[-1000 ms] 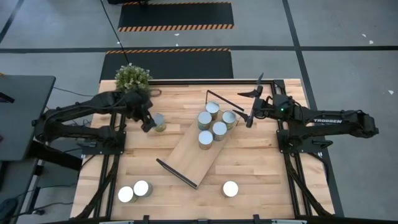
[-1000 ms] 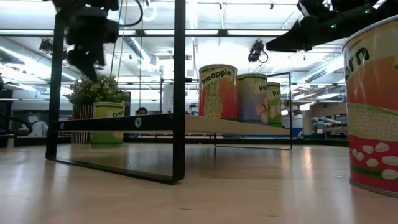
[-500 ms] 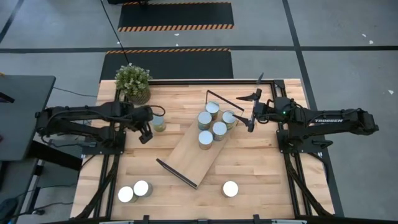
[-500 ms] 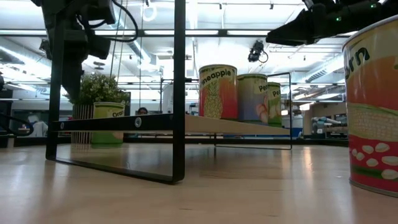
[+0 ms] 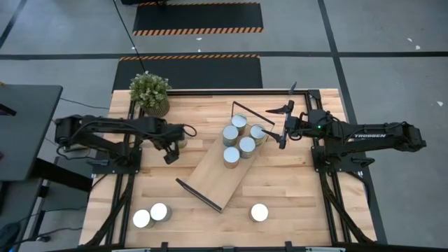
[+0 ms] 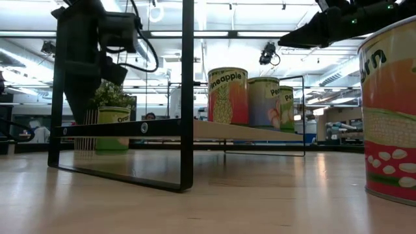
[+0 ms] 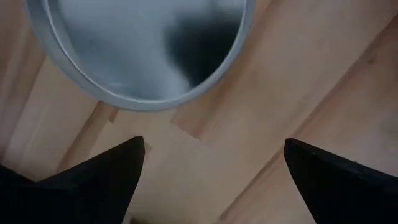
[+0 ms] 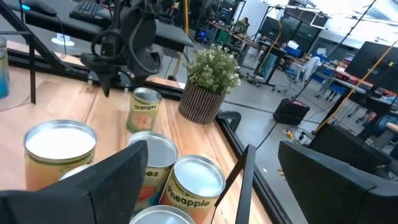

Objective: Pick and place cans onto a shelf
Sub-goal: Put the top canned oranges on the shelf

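The light-wood shelf [image 5: 213,171] lies slanted mid-table, with several cans [image 5: 246,145] standing on its far end. An orange-labelled can [image 5: 181,141] stands on the table left of the shelf; it also shows in the low view [image 6: 112,129] and in the right wrist view [image 8: 144,108]. My left gripper [image 5: 170,156] is open just to the near side of this can, fingers pointing down; the can's silver top [image 7: 143,50] shows ahead of them. My right gripper [image 5: 283,133] is open in the air just right of the shelf's cans.
A potted plant [image 5: 150,92] stands at the far left corner. Two cans [image 5: 151,215] stand near the front left and one [image 5: 260,212] near the front right, which looms large in the low view [image 6: 390,110]. Black wire frames [image 5: 199,195] close the shelf's ends.
My left gripper has swung from beside the plant toward the table's near edge and come down, and now stands just past the near side of the orange can. The can has stayed in place.
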Action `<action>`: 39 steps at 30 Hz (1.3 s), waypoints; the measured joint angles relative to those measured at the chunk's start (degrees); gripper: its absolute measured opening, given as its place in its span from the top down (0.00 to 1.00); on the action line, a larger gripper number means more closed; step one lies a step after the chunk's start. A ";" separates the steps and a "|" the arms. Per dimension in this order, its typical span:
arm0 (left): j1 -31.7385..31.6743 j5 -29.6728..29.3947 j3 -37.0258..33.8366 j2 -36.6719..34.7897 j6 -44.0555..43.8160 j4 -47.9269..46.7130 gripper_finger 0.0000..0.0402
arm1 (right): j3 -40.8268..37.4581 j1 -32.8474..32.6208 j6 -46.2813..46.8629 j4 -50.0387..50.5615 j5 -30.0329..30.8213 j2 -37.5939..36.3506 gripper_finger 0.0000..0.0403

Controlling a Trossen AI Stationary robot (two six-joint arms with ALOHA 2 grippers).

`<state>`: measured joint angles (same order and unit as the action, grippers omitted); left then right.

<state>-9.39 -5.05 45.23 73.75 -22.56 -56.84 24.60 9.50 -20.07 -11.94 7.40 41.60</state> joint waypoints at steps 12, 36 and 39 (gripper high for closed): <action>-0.50 -0.80 0.02 3.18 3.70 7.56 0.03 | 0.02 -0.02 -0.05 -2.21 -2.93 0.00 0.09; -0.52 -1.56 0.02 3.15 2.14 10.91 0.22 | 0.04 -0.02 -0.26 -3.05 -3.08 1.97 0.09; -0.50 -1.56 0.02 3.15 2.16 11.39 0.25 | 0.04 -0.02 -0.31 -3.04 -3.08 1.97 0.09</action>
<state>-9.89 -6.61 45.25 76.90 -20.40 -45.45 24.64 9.47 -20.38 -14.98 4.32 43.57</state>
